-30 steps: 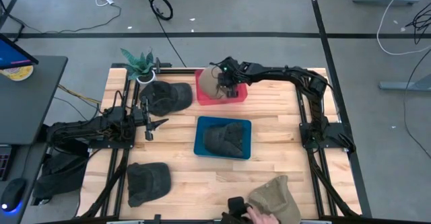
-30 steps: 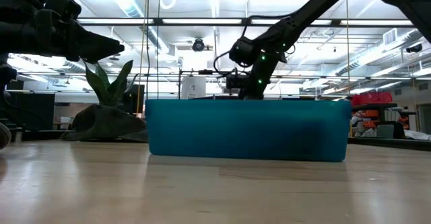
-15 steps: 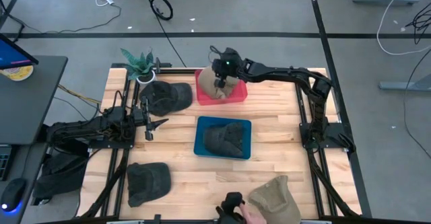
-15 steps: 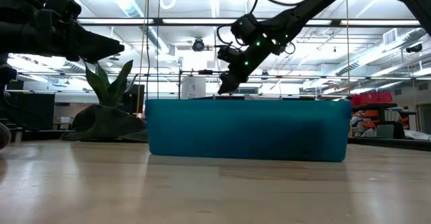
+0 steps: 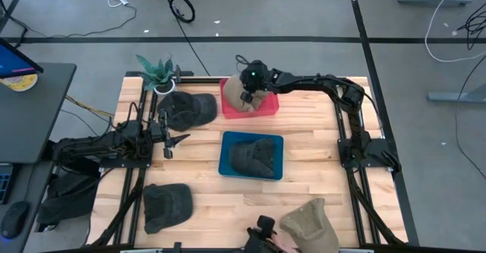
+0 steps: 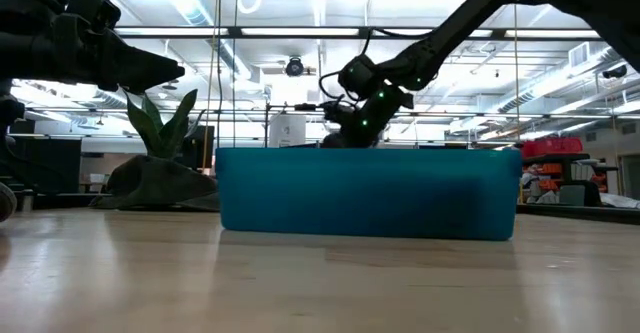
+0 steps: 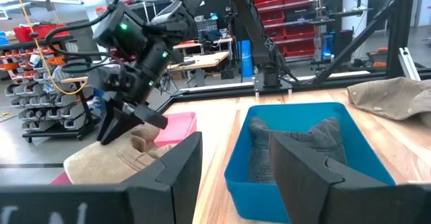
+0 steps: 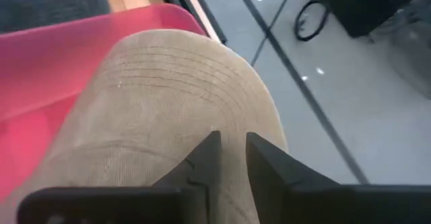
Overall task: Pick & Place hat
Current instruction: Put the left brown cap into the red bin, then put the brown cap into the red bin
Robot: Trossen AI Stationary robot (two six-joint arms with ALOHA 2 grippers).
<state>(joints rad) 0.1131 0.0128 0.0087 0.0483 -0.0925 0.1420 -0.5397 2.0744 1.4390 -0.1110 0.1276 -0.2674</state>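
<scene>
Right pincer point(image 5: 245, 99) stays down at tan hat point(image 5: 236, 98) in pink bin point(image 5: 267, 105), fingers narrow. Left pincer point(image 5: 173, 140) waits, parted, above desk point(image 5: 311, 147).

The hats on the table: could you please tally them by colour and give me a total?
Dark hats: 3 – one beside the plant, one in the blue bin, one at the near left.
Tan hats: 2 – one in the pink bin under the right tool, one at the near edge.
Total: 5
</scene>
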